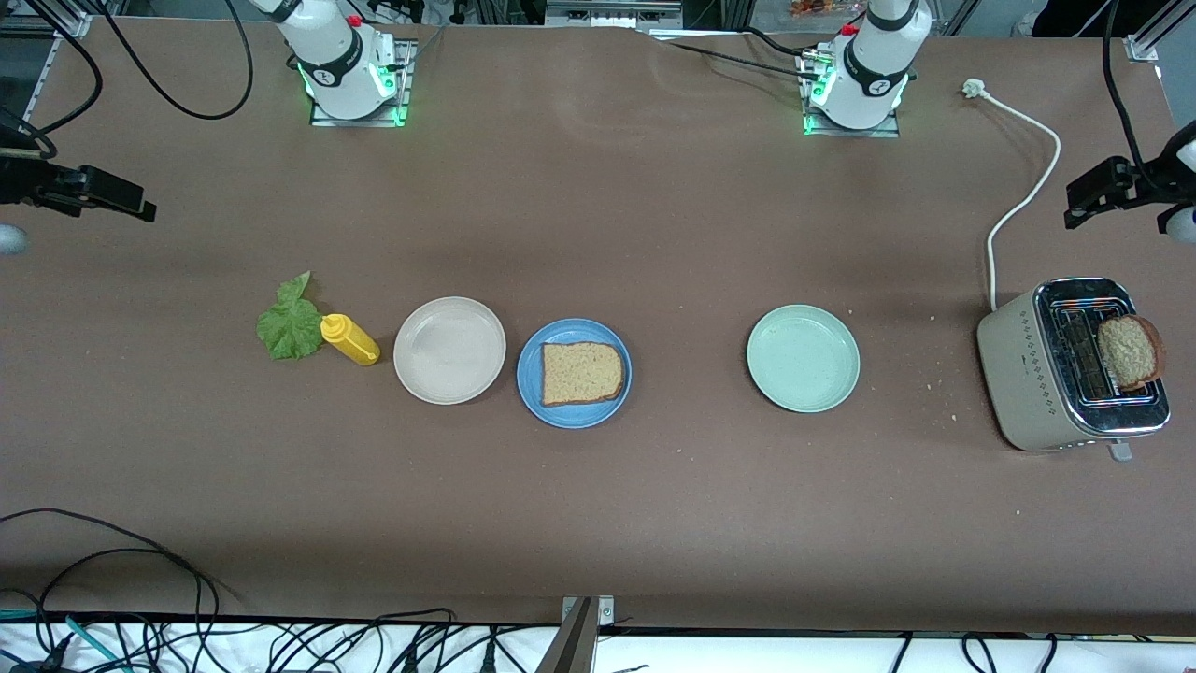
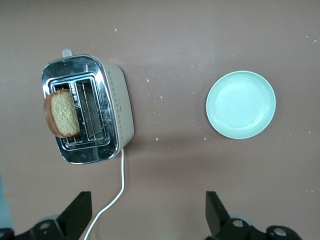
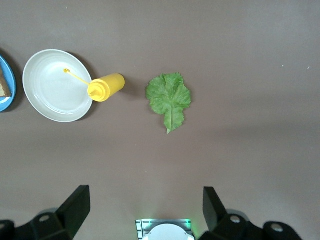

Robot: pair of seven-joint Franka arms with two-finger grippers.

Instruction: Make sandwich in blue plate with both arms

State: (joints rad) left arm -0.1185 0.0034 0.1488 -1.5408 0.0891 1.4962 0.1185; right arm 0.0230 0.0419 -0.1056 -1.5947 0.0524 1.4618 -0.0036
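- Plates x3 in a row: beige plate (image 1: 449, 350), blue plate (image 1: 574, 373), green plate (image 1: 803, 358).
- Bread x2: slice (image 1: 581, 373) flat on blue plate; 2nd slice (image 1: 1129, 351) sticking up from toaster (image 1: 1073, 365) at left arm's end.
- Lettuce (image 1: 290, 322) x1 on table, near mustard bottle (image 1: 349, 338) x1, beside beige plate.
- Left gripper (image 2: 147, 217) above toaster/green plate area, fingers spread, holding nothing.
- Right gripper (image 3: 145, 215) above lettuce area, fingers spread, holding nothing.

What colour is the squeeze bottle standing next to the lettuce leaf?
Yellow. The bottle shows best in the right wrist view, standing beside the lettuce.
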